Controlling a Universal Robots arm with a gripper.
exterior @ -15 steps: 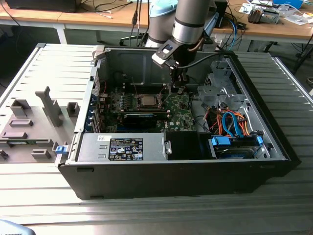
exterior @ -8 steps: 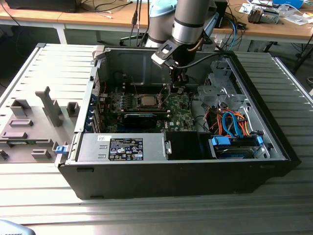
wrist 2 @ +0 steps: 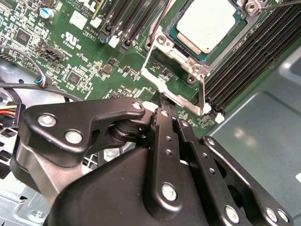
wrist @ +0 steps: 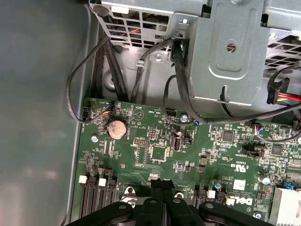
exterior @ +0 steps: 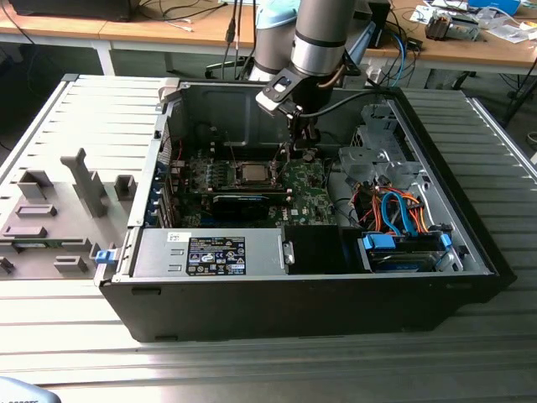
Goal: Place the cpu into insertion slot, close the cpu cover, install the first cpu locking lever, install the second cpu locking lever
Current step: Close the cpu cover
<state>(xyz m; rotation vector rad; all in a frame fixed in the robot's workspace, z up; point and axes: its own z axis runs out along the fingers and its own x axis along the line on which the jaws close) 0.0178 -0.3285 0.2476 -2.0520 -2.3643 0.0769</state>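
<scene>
Black gripper (wrist 2: pixel 160 107) linkage, second wrist view: its fingers stood drawn together, tips touching the rim of the cpu cover (wrist 2: pixel 181 99), which was raised open; whether they pinched that rim, you could not tell. The cpu (wrist 2: pixel 207 23) lay seated in its socket. Closing well likely required you to swing the cpu cover down flat, never scraping the cpu.

Small white print on motherboard (wrist: pixel 141 165); printed sticker (exterior: pixel 216 254) on power supply (exterior: pixel 155 252).
</scene>
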